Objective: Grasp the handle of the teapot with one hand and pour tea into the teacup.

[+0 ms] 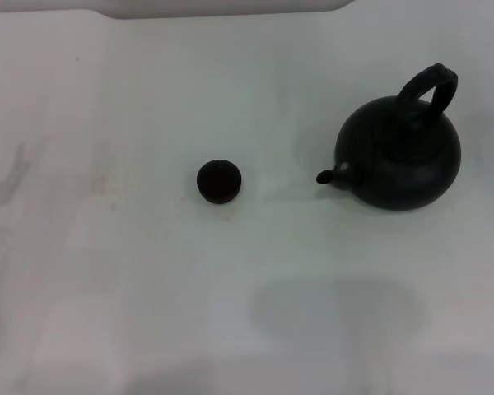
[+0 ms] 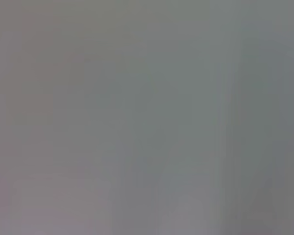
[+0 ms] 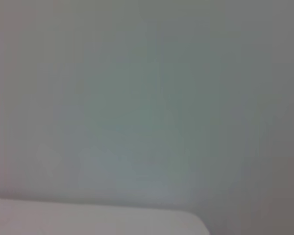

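Observation:
The round matte-black teapot (image 1: 399,155) stands upright on the white table at the right of the head view. Its short spout (image 1: 329,174) points left toward the teacup. Its black arched handle (image 1: 430,85) loops over its top. The tiny dark teacup (image 1: 219,181) sits near the middle of the table, well apart from the teapot. No tea stream shows. Neither gripper is in any view. Both wrist views show only blank pale surface.
The white table (image 1: 107,271) fills the head view. Its far edge (image 1: 222,11) runs along the top. A pale edge (image 3: 88,218) shows in the right wrist view.

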{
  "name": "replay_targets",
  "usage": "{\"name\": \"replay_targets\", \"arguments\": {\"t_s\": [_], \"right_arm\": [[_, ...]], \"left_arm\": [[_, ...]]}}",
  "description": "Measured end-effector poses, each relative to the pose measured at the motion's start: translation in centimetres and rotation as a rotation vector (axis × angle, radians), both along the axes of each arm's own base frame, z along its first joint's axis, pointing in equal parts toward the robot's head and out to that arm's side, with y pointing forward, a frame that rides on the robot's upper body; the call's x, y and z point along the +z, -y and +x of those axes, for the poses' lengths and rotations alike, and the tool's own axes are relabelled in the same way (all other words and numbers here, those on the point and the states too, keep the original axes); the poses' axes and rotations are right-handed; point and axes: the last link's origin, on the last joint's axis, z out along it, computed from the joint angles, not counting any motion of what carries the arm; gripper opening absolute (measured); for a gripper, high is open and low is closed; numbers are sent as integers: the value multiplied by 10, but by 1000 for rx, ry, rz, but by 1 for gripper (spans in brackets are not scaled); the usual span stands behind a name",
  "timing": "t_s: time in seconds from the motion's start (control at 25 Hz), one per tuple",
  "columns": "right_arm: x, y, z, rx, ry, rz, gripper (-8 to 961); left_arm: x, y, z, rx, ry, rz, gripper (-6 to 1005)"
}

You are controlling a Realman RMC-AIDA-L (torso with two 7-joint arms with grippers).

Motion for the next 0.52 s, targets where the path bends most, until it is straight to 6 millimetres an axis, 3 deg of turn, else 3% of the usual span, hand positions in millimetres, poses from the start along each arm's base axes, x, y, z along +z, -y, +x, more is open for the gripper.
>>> {"name": "replay_targets", "arguments": {"t_s": [0.52], "right_arm": [[1, 12, 20, -129, -46, 55, 379]], "left_arm": [[-14, -21, 6, 12, 34, -39, 861]]}}
